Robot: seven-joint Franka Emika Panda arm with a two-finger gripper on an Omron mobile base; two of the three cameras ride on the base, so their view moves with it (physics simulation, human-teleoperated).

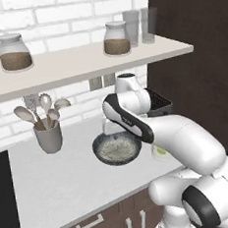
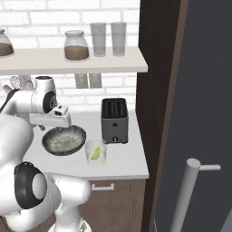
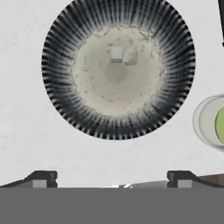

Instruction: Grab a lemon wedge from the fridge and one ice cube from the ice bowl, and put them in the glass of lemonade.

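Note:
The ice bowl [image 3: 118, 118], wide with a dark striped rim, sits on the white counter and holds two pale ice cubes [image 3: 117, 54] side by side. My gripper [image 3: 113, 180] hangs open above the bowl's near side, empty, its fingertips [image 3: 43, 179] spread wide. The same ice bowl [image 2: 64, 139] shows under my hand, and also behind the arm [image 1: 117, 148]. To its right stands the glass of lemonade [image 2: 96, 152], with a yellow-green lemon wedge [image 2: 95, 154] in it; the glass [image 3: 205, 122] shows at the hand view's right edge. The fridge [image 2: 206, 104] fills the right side.
A dark toaster [image 2: 114, 120] stands behind the glass by the brown cabinet wall [image 2: 154, 90]. A grey utensil holder [image 1: 48, 136] stands left of the bowl. Above, a shelf [image 2: 68, 61] carries lidded jars and tall glasses. The fridge's silver handle [image 2: 183, 199] juts near the counter's right end.

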